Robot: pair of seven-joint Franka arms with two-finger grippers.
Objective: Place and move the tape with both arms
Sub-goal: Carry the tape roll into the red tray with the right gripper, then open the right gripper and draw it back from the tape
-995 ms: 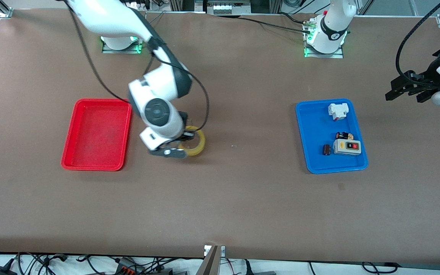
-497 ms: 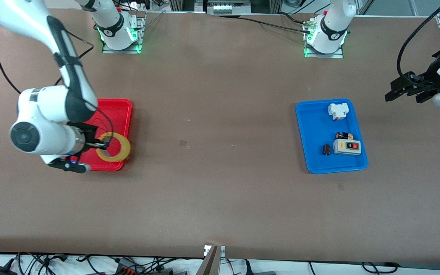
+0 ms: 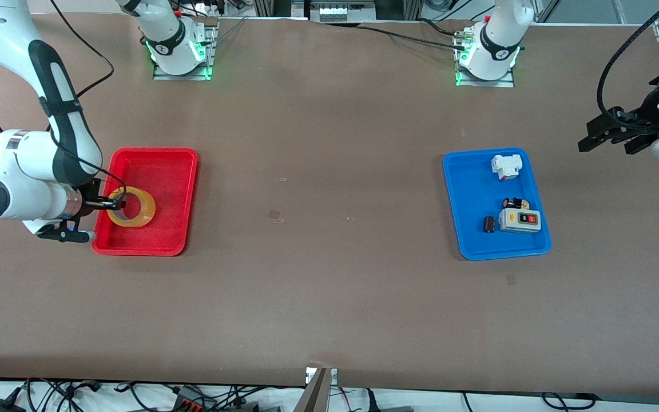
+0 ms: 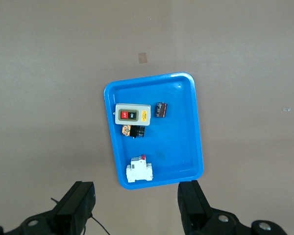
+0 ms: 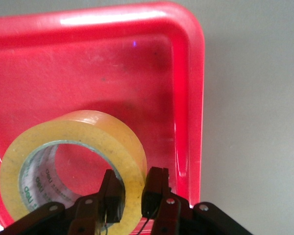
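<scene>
The tape [image 3: 131,209], a translucent yellowish ring, is over the red tray [image 3: 161,163] near its edge toward the right arm's end of the table. My right gripper [image 3: 116,202] is shut on the ring's wall, one finger inside the hollow and one outside; the right wrist view shows the tape [image 5: 88,132] pinched between the fingers [image 5: 133,193]. I cannot tell whether the tape rests on the tray floor. My left gripper [image 3: 604,134] is open and empty, up over the bare table at the left arm's end; in the left wrist view its gripper [image 4: 136,205] stands wide apart.
A blue tray [image 3: 467,189] toward the left arm's end holds a white breaker [image 3: 506,166], a grey switch box [image 3: 520,221], a small black cylinder [image 3: 489,224] and a small dark part [image 3: 515,203]. The blue tray also shows in the left wrist view [image 4: 186,127].
My right gripper has carried the tape from the bare table beside the red tray across to over the tray's inside. The left arm has stayed still.
</scene>
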